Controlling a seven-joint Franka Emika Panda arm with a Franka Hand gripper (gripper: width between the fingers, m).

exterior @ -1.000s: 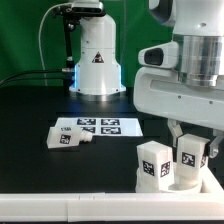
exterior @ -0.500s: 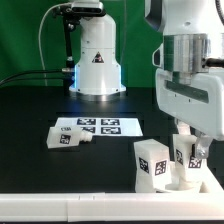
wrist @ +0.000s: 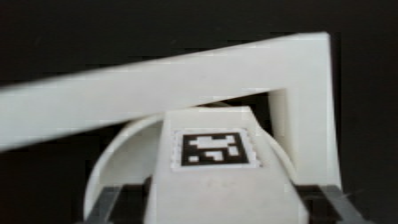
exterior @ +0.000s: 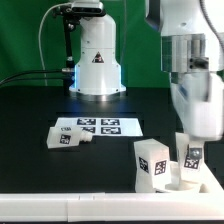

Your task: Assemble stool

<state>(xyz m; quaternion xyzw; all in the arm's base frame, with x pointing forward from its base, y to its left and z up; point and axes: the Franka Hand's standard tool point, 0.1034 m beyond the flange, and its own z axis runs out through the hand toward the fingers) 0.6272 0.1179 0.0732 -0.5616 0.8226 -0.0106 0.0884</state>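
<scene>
The stool's round white seat lies at the front of the exterior view's right. One tagged white leg stands upright on it. Beside that, a second tagged leg stands upright on the seat with my gripper shut on it from above. In the wrist view this leg fills the space between my dark fingers, and the curved seat shows behind it. A third leg lies loose on the black table at the exterior view's left.
The marker board lies flat next to the loose leg. The white robot base stands behind it. A long white corner rail runs along the front and bends round the seat.
My hand has turned about the held leg and its body has shifted toward the exterior view's right. The leg stays upright on the seat, and the other standing leg has turned a little.
</scene>
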